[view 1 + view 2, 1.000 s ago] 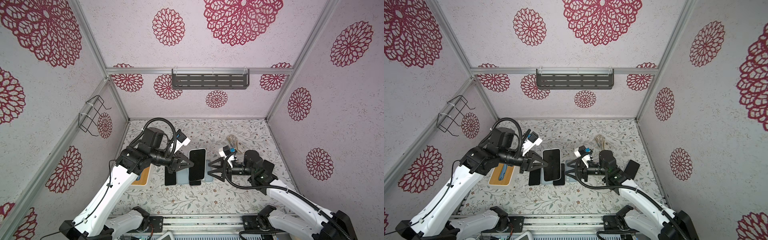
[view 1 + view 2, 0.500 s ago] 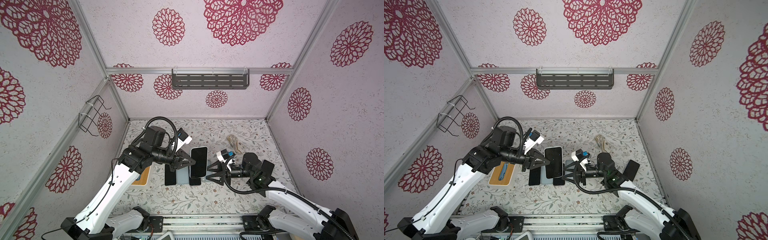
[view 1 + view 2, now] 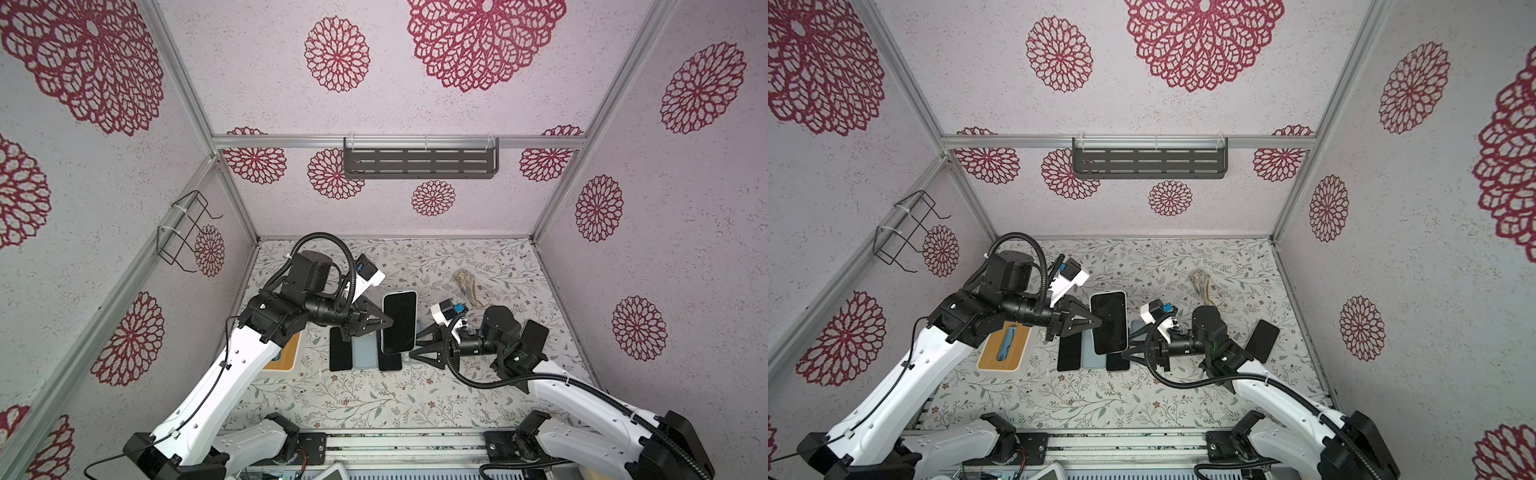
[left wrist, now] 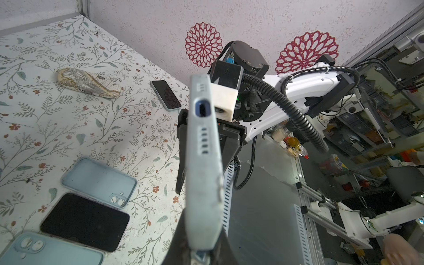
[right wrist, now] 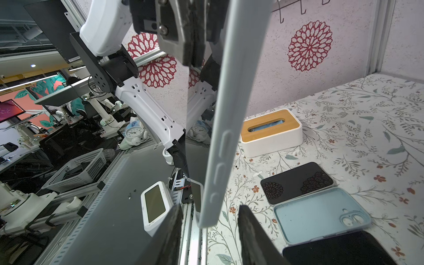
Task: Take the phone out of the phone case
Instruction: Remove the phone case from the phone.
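Observation:
A phone in a pale blue phone case [image 3: 399, 322] [image 3: 1108, 322] hangs above the table, screen toward the top views. My left gripper [image 3: 388, 323] [image 3: 1099, 323] [image 4: 202, 252] is shut on one long edge of it. The left wrist view shows the case's bottom edge [image 4: 203, 160] with the charging port. My right gripper [image 3: 413, 345] [image 3: 1127, 344] [image 5: 208, 229] stands open at the opposite long edge. Its two fingers [image 5: 254, 238] flank the case's lower corner [image 5: 220, 160] with a gap on each side, touching nothing.
Under the held phone lie two bare black phones [image 3: 340, 349] [image 5: 296, 182] and empty pale blue cases [image 3: 365, 351] [image 5: 321, 213]. Another phone [image 3: 1260, 340] lies at the right. A wood-lidded tissue box [image 3: 1007, 347] stands left. A crumpled bag [image 3: 469, 282] lies at the back.
My right gripper has moved slightly toward the front beside the phone's edge and its jaws have narrowed. The left gripper has carried the phone slightly toward the back.

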You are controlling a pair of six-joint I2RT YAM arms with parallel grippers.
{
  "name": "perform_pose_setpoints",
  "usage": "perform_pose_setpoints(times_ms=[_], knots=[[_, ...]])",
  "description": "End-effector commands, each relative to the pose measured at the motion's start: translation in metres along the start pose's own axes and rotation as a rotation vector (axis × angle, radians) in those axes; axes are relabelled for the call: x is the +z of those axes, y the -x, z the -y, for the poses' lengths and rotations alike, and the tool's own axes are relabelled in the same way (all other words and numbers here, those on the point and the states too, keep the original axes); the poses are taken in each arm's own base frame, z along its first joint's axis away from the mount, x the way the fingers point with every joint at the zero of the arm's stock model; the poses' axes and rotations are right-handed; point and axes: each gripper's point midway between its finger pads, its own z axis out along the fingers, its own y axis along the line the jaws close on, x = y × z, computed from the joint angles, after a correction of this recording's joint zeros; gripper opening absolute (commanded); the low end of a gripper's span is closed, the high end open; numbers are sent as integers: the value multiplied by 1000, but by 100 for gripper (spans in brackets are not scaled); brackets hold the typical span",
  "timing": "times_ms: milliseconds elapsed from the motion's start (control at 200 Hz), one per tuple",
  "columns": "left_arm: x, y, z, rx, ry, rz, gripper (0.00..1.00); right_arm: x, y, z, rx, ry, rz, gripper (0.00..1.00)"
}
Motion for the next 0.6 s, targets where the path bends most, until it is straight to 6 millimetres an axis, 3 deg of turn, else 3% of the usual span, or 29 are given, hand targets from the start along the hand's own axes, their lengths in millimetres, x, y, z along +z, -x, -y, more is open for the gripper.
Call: perform_pose_setpoints(times_ms=[0, 596], knots=[[-1, 12, 11, 55, -49, 44, 0, 2, 7, -7, -36, 36, 21, 38], [13, 31, 9, -13, -182, 143, 0, -4, 12, -24, -159, 98, 81, 22]])
